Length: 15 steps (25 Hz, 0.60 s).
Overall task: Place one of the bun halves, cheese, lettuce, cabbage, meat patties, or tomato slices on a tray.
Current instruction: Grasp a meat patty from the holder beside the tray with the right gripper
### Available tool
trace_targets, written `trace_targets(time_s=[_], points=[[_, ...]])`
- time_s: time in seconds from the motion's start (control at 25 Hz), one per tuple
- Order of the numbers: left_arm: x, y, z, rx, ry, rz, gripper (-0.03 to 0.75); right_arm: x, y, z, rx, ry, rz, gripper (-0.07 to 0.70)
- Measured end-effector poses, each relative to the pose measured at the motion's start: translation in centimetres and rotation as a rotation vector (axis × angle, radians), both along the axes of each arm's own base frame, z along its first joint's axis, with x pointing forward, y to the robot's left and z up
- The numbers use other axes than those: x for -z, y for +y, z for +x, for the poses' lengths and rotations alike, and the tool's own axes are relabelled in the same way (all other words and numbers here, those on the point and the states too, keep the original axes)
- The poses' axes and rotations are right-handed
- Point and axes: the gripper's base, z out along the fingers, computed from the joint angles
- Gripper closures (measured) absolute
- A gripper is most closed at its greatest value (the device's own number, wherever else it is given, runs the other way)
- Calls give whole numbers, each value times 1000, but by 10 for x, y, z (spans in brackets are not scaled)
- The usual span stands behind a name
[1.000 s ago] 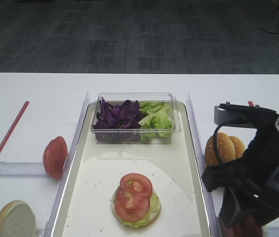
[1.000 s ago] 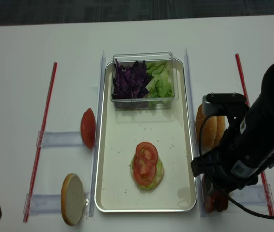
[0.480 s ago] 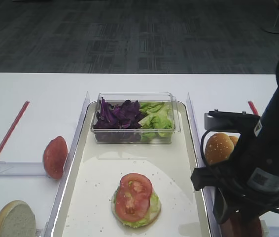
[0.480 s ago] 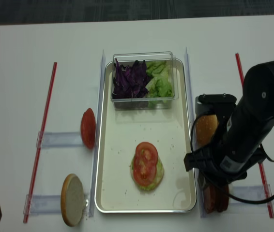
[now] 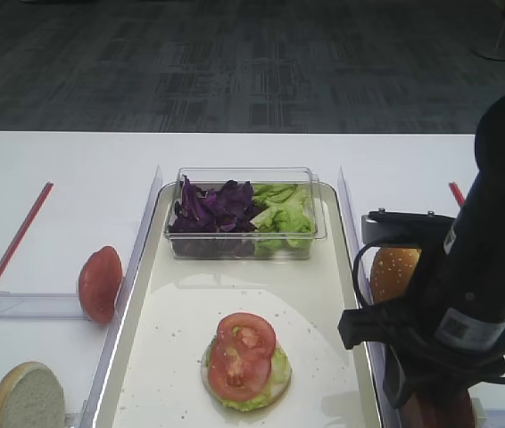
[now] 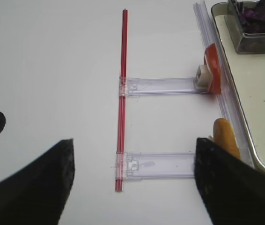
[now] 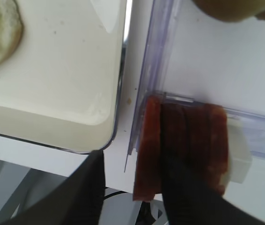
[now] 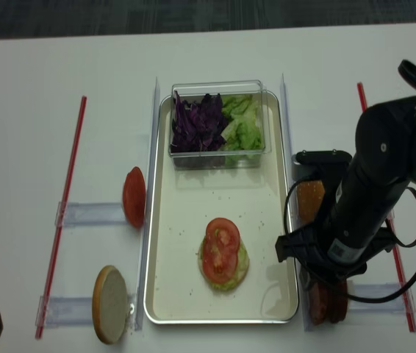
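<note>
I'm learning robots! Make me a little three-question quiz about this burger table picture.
1. True or false: the tomato slices on the tray lie on top of lettuce.
2. What fills the left part of the clear box? A) cheese B) purple cabbage C) buns
3. Fill in: the right pincer is lowered around the stack of meat ______ standing beside the tray.

Key: 1 true; 2 B; 3 patties

No text, label or number can be read anywhere.
</note>
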Motion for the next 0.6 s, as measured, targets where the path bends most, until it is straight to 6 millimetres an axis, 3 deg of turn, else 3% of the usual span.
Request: trace_targets(time_s=[0.36,0.6], points=[[0,0,0,0,0,0,224,6,1,2,-2,16,-14,349],[0,0,0,0,0,0,224,6,1,2,-2,16,-14,443]])
